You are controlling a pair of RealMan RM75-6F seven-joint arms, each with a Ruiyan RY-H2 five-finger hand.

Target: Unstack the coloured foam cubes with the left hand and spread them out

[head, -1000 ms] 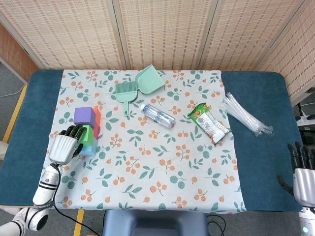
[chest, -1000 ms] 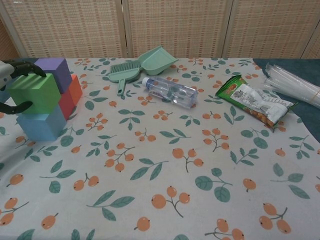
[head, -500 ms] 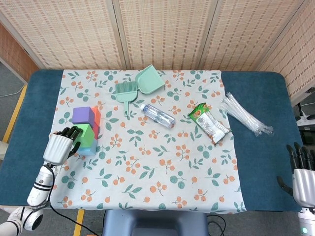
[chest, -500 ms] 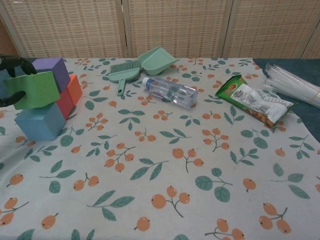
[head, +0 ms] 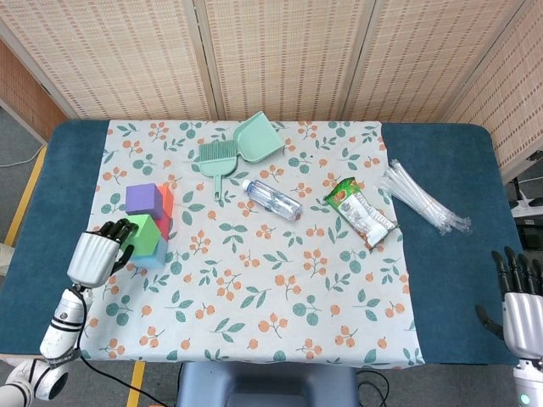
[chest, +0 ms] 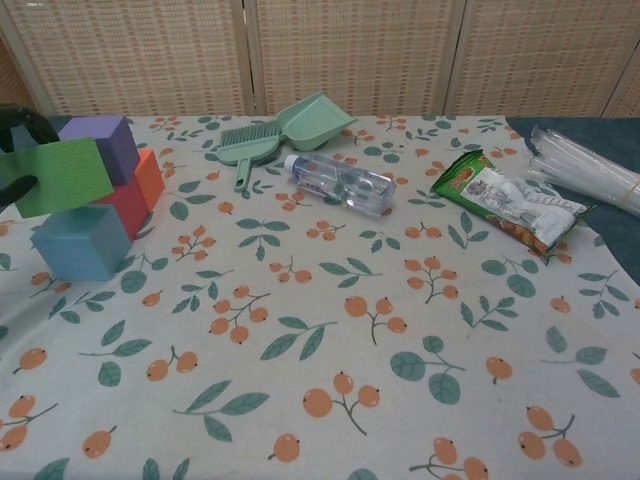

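My left hand (head: 96, 253) grips a green foam cube (head: 141, 230) (chest: 64, 176) and holds it tilted just above the light blue cube (chest: 82, 242) (head: 156, 251). Behind them stand a purple cube (head: 141, 198) (chest: 107, 141) on a red cube (chest: 128, 203), with an orange cube (chest: 151, 176) beside them. In the chest view only dark fingertips (chest: 14, 186) show at the left edge. My right hand (head: 520, 297) hangs open at the lower right corner, far from the cubes.
A mint dustpan (head: 257, 137) and brush (head: 218, 158) lie at the back, a water bottle (head: 271, 197) mid-table, a snack packet (head: 361, 211) and a bundle of clear straws (head: 422, 200) to the right. The floral cloth (head: 280, 288) covers the blue table.
My left hand has lifted the green cube off the blue cube and drawn it left and towards me, tilting it. The right hand has barely moved.
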